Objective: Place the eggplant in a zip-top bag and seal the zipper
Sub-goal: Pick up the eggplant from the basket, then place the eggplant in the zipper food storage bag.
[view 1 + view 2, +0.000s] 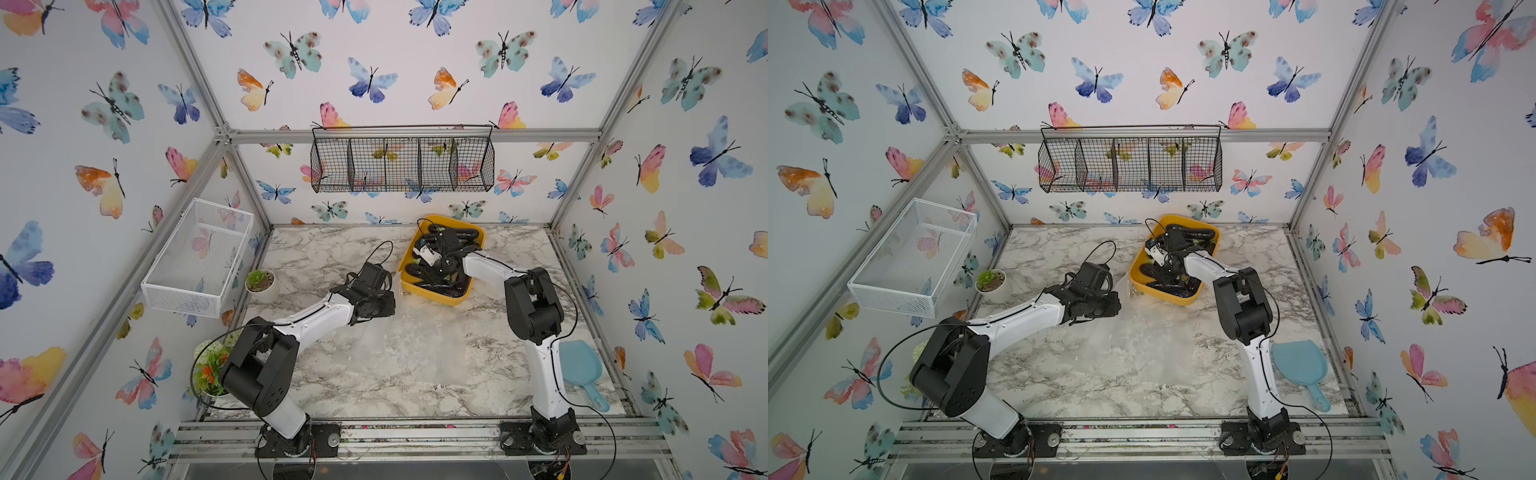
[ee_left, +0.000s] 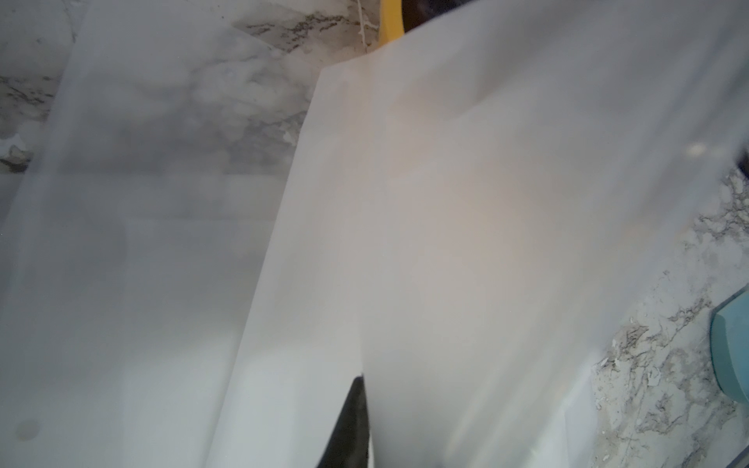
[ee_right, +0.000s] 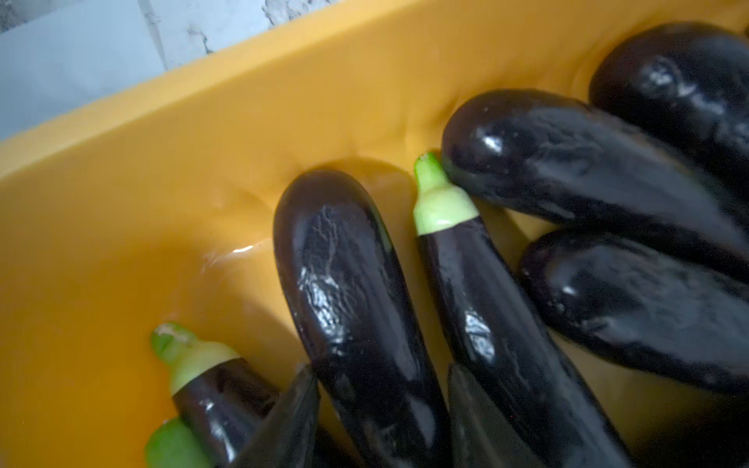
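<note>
Right gripper (image 3: 381, 370), jaws apart inside the yellow bin (image 3: 162, 182), straddles 1 eggplant (image 3: 348, 291) lying lengthwise between them.

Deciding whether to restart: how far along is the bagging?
Done: nothing yet; the zip-top bag lies empty. In hand: the right claw straddles an eggplant in the yellow bin; the left claw is at the bag's edge. Remaining: lifting, inserting, sealing.
</note>
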